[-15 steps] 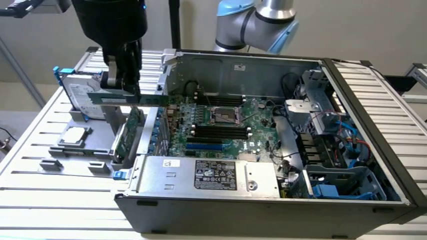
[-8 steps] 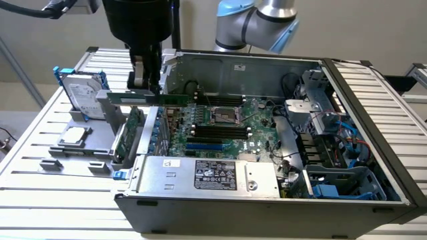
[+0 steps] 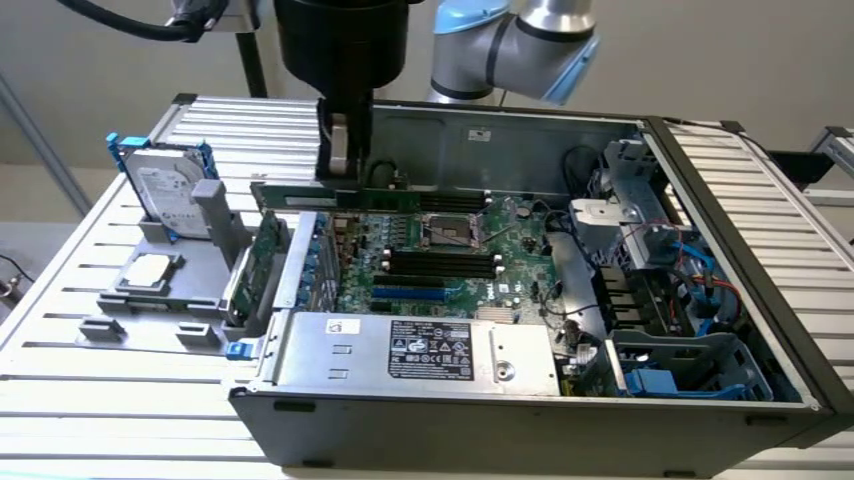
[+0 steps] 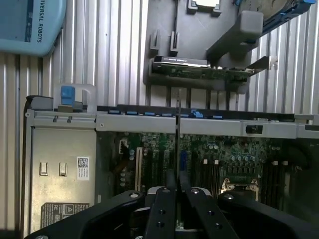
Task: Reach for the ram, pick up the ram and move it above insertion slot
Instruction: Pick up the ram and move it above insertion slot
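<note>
While gripped by claw (image 4: 178, 191), ram (image 3: 350, 192) hangs above motherboard (image 3: 454, 255).

One ram (image 3: 367, 196), one hard drive (image 3: 166, 189)

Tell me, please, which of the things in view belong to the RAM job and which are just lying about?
Belonging to the job:
- the ram, held edge-on above the motherboard
- the gripper, shut on it
- the black memory slots on the motherboard

Lying about:
- the hard drive with blue rails, upright in the grey fixture
- the expansion card beside the case
- the power supply
</note>
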Motion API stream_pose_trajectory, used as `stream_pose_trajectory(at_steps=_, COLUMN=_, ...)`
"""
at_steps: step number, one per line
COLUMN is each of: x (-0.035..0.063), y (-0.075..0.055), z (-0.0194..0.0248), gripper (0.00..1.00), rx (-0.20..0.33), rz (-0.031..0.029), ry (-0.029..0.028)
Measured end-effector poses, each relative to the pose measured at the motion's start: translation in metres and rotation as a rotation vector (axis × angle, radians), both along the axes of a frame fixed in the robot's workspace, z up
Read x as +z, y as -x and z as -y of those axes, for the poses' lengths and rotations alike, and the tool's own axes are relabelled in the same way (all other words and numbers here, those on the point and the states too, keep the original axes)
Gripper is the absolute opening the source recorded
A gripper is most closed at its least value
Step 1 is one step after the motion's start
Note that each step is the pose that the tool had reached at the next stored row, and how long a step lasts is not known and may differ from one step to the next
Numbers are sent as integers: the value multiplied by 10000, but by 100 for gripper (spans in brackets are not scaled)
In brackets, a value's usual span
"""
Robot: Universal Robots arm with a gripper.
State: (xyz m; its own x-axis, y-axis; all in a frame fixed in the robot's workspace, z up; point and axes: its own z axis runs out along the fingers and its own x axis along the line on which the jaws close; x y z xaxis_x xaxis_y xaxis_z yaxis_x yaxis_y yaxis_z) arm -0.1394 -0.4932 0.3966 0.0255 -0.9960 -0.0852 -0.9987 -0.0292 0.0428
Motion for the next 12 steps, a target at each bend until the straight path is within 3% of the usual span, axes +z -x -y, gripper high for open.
stream_pose_trajectory(at_steps=3, x=0, y=-135, z=-9, gripper=14, rx=0, rz=0, ry=-6)
stream_pose_trajectory(at_steps=6, x=-1, y=-249, z=-51, gripper=14, rx=1, rz=0, ry=-6)
stream_pose_trajectory(at_steps=9, x=-5, y=-319, z=-132, gripper=14, rx=1, rz=0, ry=-6)
stream_pose_trajectory(at_steps=12, x=-8, y=-367, z=-245, gripper=14, rx=0, rz=0, ry=-5)
